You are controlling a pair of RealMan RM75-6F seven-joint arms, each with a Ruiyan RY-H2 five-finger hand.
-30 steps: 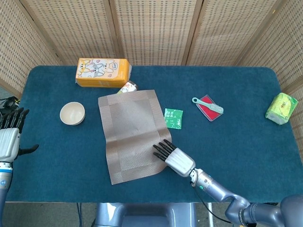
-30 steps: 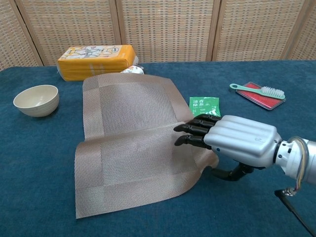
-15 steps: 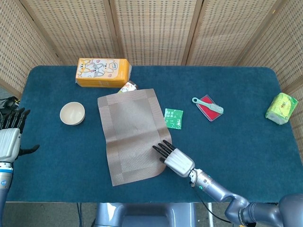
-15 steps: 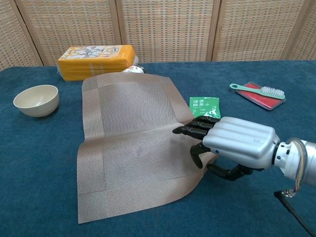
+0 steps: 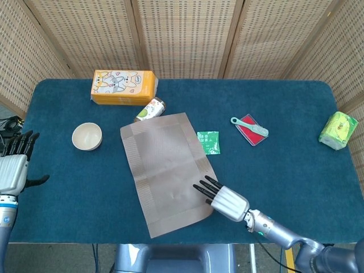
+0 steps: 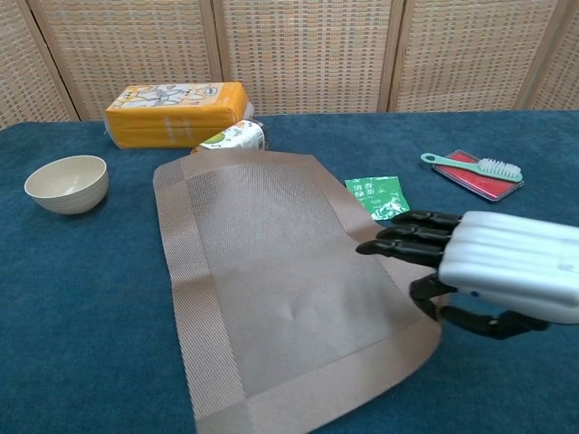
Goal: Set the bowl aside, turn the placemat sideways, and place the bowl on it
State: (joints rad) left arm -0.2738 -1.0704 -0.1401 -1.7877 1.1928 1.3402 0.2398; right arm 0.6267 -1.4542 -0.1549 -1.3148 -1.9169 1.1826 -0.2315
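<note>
The cream bowl (image 5: 87, 136) (image 6: 66, 183) stands on the blue table at the left, apart from the mat. The brown woven placemat (image 5: 168, 170) (image 6: 280, 280) lies long-ways, slanting from the back left to the front right. My right hand (image 5: 224, 200) (image 6: 493, 269) is at the mat's right edge near the front. Its fingers (image 6: 398, 242) lie stretched on top of the mat, with the thumb tucked at the mat's edge below, pinching it. My left hand (image 5: 14, 169) hovers off the table's left edge, its fingers apart and holding nothing. The chest view does not show it.
An orange box (image 5: 124, 87) (image 6: 176, 113) and a small jar (image 5: 149, 110) (image 6: 233, 137) lie behind the mat. A green packet (image 5: 209, 142) (image 6: 377, 196) sits just right of it. Further right are a red card with a brush (image 5: 250, 128) (image 6: 475, 172) and a green pack (image 5: 338, 131).
My right hand has drawn back toward the front right, dragging the placemat with it. The mat has slid forward, turned a little and flattened, uncovering more of the small jar.
</note>
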